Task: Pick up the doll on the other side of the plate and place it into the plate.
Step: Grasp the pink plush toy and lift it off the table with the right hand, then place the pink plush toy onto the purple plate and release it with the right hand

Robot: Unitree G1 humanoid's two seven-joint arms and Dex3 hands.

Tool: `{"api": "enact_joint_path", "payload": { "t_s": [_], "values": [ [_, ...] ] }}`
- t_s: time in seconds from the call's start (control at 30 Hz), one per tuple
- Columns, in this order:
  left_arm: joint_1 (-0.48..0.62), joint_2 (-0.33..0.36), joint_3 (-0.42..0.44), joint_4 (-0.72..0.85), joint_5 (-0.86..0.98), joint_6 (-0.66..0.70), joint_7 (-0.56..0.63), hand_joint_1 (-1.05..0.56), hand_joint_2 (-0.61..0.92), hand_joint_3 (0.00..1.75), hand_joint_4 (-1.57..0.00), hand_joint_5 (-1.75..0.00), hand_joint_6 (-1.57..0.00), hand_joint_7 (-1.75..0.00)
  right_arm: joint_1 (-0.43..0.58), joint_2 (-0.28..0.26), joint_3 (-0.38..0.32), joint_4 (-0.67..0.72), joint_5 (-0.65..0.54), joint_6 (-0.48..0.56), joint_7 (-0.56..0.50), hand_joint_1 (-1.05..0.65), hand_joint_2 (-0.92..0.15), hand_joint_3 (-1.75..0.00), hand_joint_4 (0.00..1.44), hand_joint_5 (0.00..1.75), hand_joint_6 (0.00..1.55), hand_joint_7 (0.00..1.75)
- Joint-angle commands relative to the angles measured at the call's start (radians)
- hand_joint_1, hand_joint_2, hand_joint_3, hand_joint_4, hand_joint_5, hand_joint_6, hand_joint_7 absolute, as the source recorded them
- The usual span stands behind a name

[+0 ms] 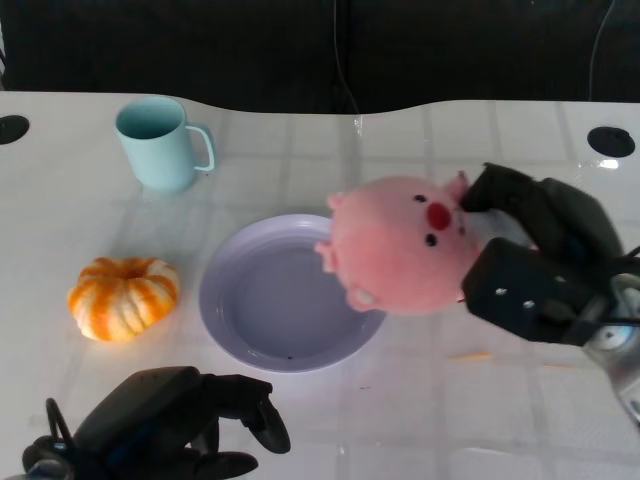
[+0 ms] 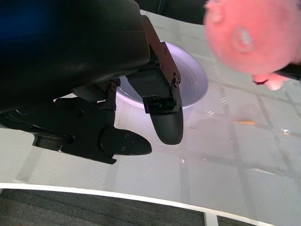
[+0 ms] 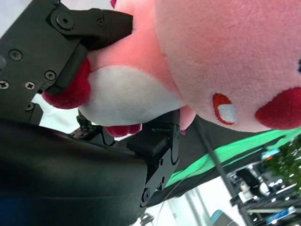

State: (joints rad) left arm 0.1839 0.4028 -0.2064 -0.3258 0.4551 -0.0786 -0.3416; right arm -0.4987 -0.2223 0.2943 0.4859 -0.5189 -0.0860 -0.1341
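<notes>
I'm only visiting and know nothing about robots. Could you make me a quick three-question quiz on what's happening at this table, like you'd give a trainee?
1. True or false: the pink doll already lies flat in the plate.
2. Which hand holds the doll? A) left hand B) right hand C) neither
3. Fill in: the small orange pumpkin sits on the same side of the plate as the light blue ____.

Key
1. False. The doll is held up over the plate's right rim, not resting in it.
2. B. The right hand grips it; the left hand rests near the table's front edge, holding nothing.
3. mug, which stands farther back.
</notes>
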Motion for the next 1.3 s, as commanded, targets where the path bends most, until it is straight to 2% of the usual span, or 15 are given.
{"api": "enact_joint_path", "payload": {
  "t_s": [0.03, 0.2, 0.5, 0.67, 0.7, 0.77, 0.8, 0.83, 0.87, 0.93, 1.03, 1.17, 1.3],
  "values": [
    [0.021, 0.008, 0.005, -0.008, -0.002, -0.006, 0.014, -0.16, 0.92, 0.25, -0.62, -1.50, -0.77, -0.83, -0.066, 0.043, 0.027, 0.032, -0.023, -0.008, -0.017, -0.17, -0.40, -1.27, 0.94, 1.75, 0.77, 1.75],
    [0.028, 0.010, 0.011, -0.013, -0.001, -0.014, 0.016, -0.16, 0.92, 0.24, -0.64, -1.49, -0.77, -0.82, -0.123, 0.122, 0.065, 0.117, -0.042, -0.012, -0.033, -0.17, -0.37, -1.28, 0.94, 1.75, 0.78, 1.75],
    [0.035, 0.013, 0.006, -0.022, 0.021, -0.006, 0.011, -0.19, 0.92, 0.24, -0.62, -1.49, -0.77, -0.81, -0.212, 0.236, 0.110, 0.284, -0.064, -0.025, -0.065, -0.17, -0.43, -1.18, 0.93, 1.75, 0.76, 1.74],
    [0.046, 0.006, 0.001, -0.030, 0.025, -0.013, 0.019, -0.17, 0.92, 0.23, -0.64, -1.44, -0.78, -0.81, -0.262, 0.271, 0.137, 0.347, -0.082, 0.003, -0.065, -0.18, -0.48, -1.06, 0.93, 1.75, 0.73, 1.74],
    [0.047, 0.004, 0.000, -0.030, 0.025, -0.013, 0.020, -0.16, 0.92, 0.23, -0.64, -1.43, -0.78, -0.81, -0.267, 0.275, 0.138, 0.353, -0.082, 0.008, -0.065, -0.18, -0.50, -0.97, 0.91, 1.75, 0.73, 1.67],
    [0.048, 0.001, -0.003, -0.030, 0.025, -0.014, 0.021, -0.16, 0.92, 0.23, -0.64, -1.42, -0.78, -0.81, -0.272, 0.280, 0.138, 0.354, -0.074, 0.022, -0.046, -0.17, -0.52, -0.92, 0.90, 1.75, 0.73, 1.63],
    [0.048, -0.001, -0.005, -0.029, 0.025, -0.018, 0.024, -0.15, 0.92, 0.23, -0.64, -1.42, -0.78, -0.81, -0.274, 0.281, 0.139, 0.348, -0.067, 0.032, -0.023, -0.20, -0.59, -0.76, 0.81, 1.48, 0.69, 1.20],
    [0.049, -0.002, -0.006, -0.030, 0.027, -0.019, 0.025, -0.15, 0.92, 0.22, -0.64, -1.42, -0.78, -0.80, -0.275, 0.277, 0.145, 0.338, -0.067, 0.039, 0.008, -0.25, -0.73, -0.50, 0.72, 1.09, 0.69, 0.65],
    [0.050, -0.002, -0.007, -0.030, 0.028, -0.020, 0.025, -0.15, 0.92, 0.22, -0.65, -1.41, -0.78, -0.80, -0.274, 0.269, 0.154, 0.325, -0.066, 0.040, 0.042, -0.28, -0.82, -0.34, 0.67, 0.83, 0.66, 0.38],
    [0.049, -0.003, -0.009, -0.030, 0.031, -0.018, 0.027, -0.15, 0.92, 0.22, -0.65, -1.41, -0.78, -0.80, -0.268, 0.252, 0.172, 0.296, -0.076, 0.040, 0.094, -0.45, -0.90, -0.26, 0.39, 0.45, 0.46, 0.08],
    [0.048, -0.003, -0.011, -0.034, 0.032, -0.016, 0.030, -0.15, 0.92, 0.23, -0.66, -1.41, -0.79, -0.80, -0.249, 0.233, 0.193, 0.241, -0.091, 0.063, 0.151, -0.62, -0.92, -0.25, 0.20, 0.29, 0.28, 0.01],
    [0.047, -0.004, -0.013, -0.038, 0.031, -0.014, 0.032, -0.15, 0.92, 0.22, -0.66, -1.43, -0.79, -0.80, -0.219, 0.196, 0.215, 0.159, -0.111, 0.084, 0.206, -0.72, -0.92, -0.24, 0.10, 0.25, 0.20, 0.00],
    [0.046, -0.004, -0.012, -0.037, 0.028, -0.017, 0.035, -0.15, 0.92, 0.22, -0.66, -1.46, -0.79, -0.80, -0.184, 0.147, 0.220, 0.052, -0.119, 0.104, 0.265, -0.76, -0.92, -0.24, 0.07, 0.24, 0.17, 0.00]
  ]
}}
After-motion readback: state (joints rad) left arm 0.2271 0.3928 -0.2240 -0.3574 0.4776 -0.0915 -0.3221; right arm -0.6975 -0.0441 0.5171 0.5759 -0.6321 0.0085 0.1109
